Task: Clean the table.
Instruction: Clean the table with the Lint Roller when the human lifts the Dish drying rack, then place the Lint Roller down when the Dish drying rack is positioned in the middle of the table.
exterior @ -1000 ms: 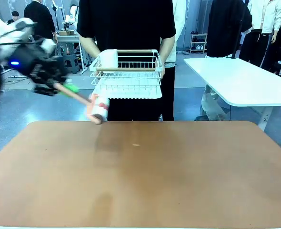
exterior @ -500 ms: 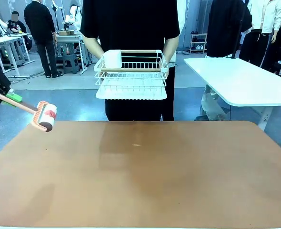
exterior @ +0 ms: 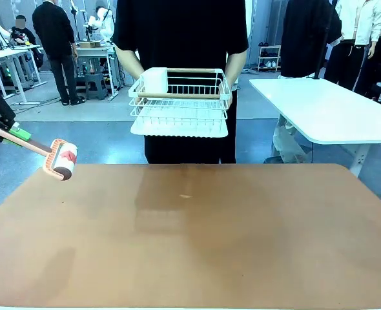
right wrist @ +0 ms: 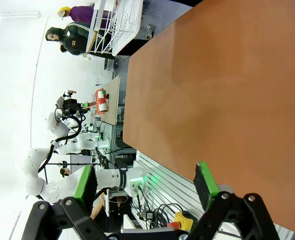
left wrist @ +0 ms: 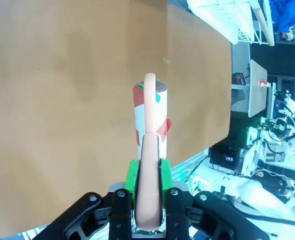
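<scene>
— While the left gripper [exterior: 2, 131] is clenched on the pink handle of a lint roller [exterior: 60, 159], is it actually cleaning yet?

— Not from what shows. In the front view the roller head hangs in the air just off the far-left corner of the table [exterior: 190, 245], clear of the terracotta top. I'd judge the step in hand to be carrying the roller, with rolling not yet under way.

— So what does the next move call for?

— Bringing the head down flat on the top and drawing it across; a small pale speck [exterior: 185, 196] sits near the middle, toward the far edge, and looks worth a pass.

— And the grip?

— In the left wrist view the handle sits squarely between the green pads [left wrist: 131, 180], straight out along the fingers.

— Further right?

— A person stands at the far side holding a white wire rack [exterior: 179, 103] above the edge. The right gripper [right wrist: 145, 185] hangs over the table with its jaws spread, grasping nothing.

— Counts?

— One roller, one rack, one terracotta table, two grippers, one speck.
</scene>
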Robot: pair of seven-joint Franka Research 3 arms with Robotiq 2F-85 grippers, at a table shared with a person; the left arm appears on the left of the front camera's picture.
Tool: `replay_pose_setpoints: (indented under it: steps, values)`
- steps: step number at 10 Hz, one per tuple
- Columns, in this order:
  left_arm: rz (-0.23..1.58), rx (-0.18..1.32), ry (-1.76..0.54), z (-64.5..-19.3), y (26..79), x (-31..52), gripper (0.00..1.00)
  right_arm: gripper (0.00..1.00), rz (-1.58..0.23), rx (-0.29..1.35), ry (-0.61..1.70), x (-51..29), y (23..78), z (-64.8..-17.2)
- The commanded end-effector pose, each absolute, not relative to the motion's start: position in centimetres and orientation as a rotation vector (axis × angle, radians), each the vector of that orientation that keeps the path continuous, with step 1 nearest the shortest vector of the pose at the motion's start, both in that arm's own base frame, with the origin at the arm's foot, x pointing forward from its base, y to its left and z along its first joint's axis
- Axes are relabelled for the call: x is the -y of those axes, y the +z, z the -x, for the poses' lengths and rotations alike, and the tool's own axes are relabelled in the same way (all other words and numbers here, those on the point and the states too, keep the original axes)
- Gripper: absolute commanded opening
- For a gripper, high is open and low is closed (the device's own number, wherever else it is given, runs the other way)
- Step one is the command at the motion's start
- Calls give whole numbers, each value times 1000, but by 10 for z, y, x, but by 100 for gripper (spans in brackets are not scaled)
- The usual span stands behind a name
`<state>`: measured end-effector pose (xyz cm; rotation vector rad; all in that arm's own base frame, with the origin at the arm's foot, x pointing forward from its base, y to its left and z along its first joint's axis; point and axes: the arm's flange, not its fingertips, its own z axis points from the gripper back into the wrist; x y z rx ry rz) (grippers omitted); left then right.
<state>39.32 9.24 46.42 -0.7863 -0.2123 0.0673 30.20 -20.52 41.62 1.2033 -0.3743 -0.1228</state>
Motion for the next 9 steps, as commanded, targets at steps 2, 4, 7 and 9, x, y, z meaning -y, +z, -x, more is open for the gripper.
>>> replay_pose_setpoints:
  steps: [2, 4, 7, 9]
  values:
    - [790, 213, 71, -392, 465, -95, 21, 100, -1216, 385, -117, 206, 419, -302]
    - [790, 213, 71, -392, 465, -95, 21, 100, -1216, 385, -117, 206, 419, -302]
    - [790, 213, 71, -392, 465, -95, 21, 100, -1216, 385, -117, 206, 419, -302]
    - [790, 213, 71, -392, 465, -95, 21, 100, -1216, 385, -117, 206, 419, -302]
